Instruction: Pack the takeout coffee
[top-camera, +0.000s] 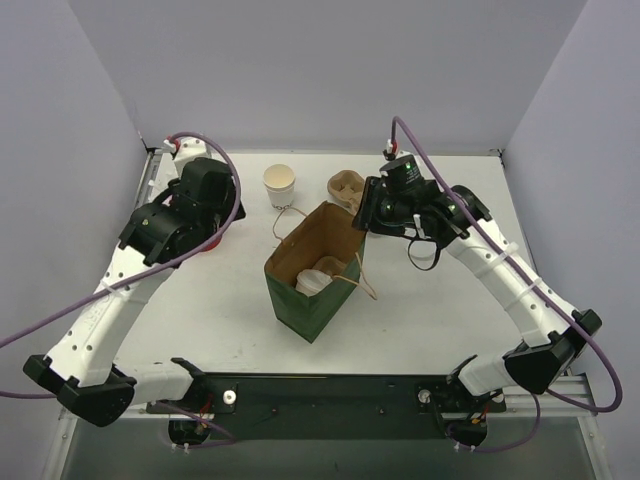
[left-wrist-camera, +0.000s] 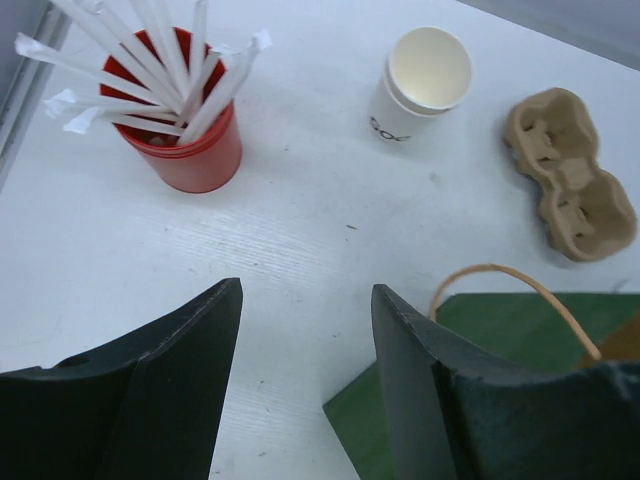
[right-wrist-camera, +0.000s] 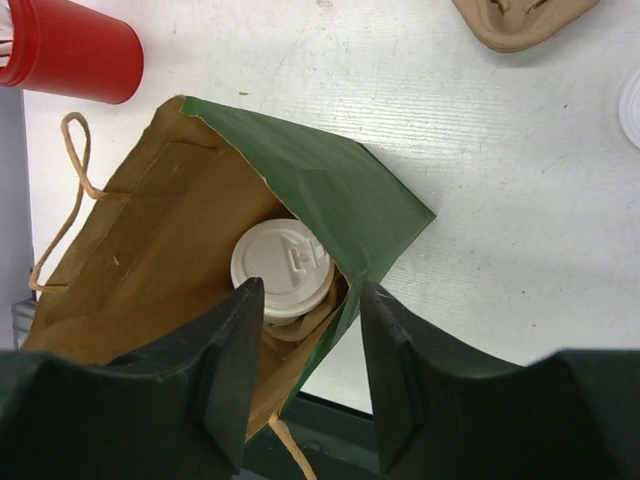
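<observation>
The small white paper cup with a cream rim and dark print (left-wrist-camera: 425, 85) stands upright and uncovered on the white table (top-camera: 200, 300), toward the far edge, not in the bag. It has the brown pulp two-well carrier (left-wrist-camera: 570, 190) to its right and the red cup of paper-wrapped white straws (left-wrist-camera: 190, 150) well to its left. Nearer the arms stands the green paper bag with a brown inside and twine handles (right-wrist-camera: 330, 190), its mouth open. A second white cup capped with a white plastic lid (right-wrist-camera: 283, 268) sits upright in one corner of the bag. The right gripper (right-wrist-camera: 312, 300) hangs at the bag's right rim. Its fingers are parted on either side of the bag's edge, gripping nothing, with the lid showing just beside one finger. A flat white lid (right-wrist-camera: 632, 105) lies on the table at the right edge of the right wrist view. The left gripper (left-wrist-camera: 306, 300) hovers over bare table beside the bag, its fingers spread wide and empty.
</observation>
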